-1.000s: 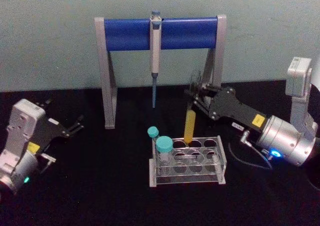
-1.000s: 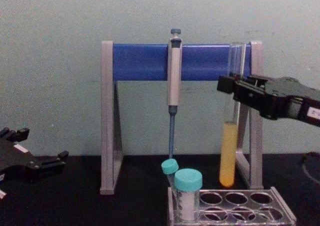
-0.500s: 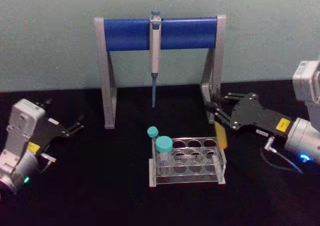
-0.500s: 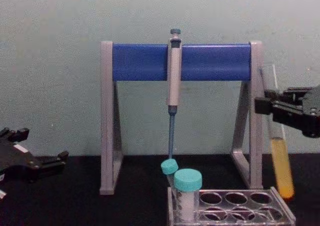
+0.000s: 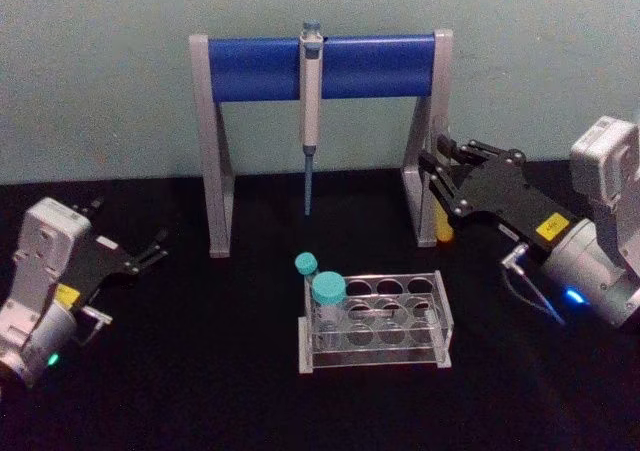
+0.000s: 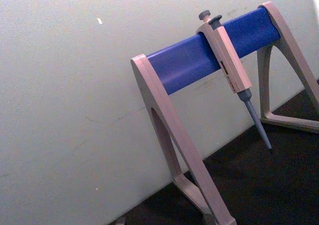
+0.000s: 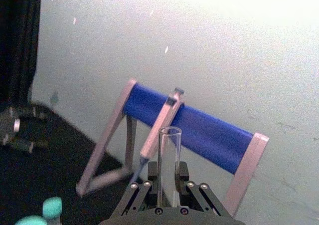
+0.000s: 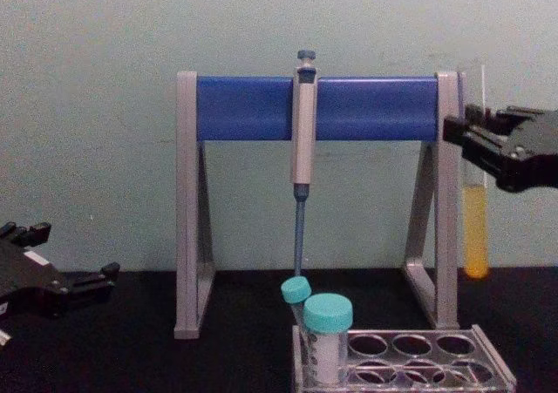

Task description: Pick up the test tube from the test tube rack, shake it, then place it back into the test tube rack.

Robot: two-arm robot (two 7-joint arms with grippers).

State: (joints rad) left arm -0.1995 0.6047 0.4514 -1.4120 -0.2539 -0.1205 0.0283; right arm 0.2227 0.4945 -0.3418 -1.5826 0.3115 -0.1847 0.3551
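"Where's the test tube [image 8: 475, 227]?"

"Lifted clear of the test tube rack [image 5: 400, 301], behind it to the right, beside the pipette stand's leg [image 8: 446, 193]. My right gripper [image 8: 472, 136] is clamped on its upper glass. My left gripper [image 5: 150, 251] idles at the left, fingers apart."

"Shaking advice?"

"Short swings, I'd say, firm grip, away from that leg. It stands upright: mouth up, liquid [image 8: 475, 255] at the bottom."

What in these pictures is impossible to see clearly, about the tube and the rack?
Head view: the right tool covers the test tube above its yellow end.
Right wrist view: the tool's body hides the tube's liquid part.
Chest view: the bottom edge cuts off the lower part of the test tube rack; the right edge cuts off the right tool's body.
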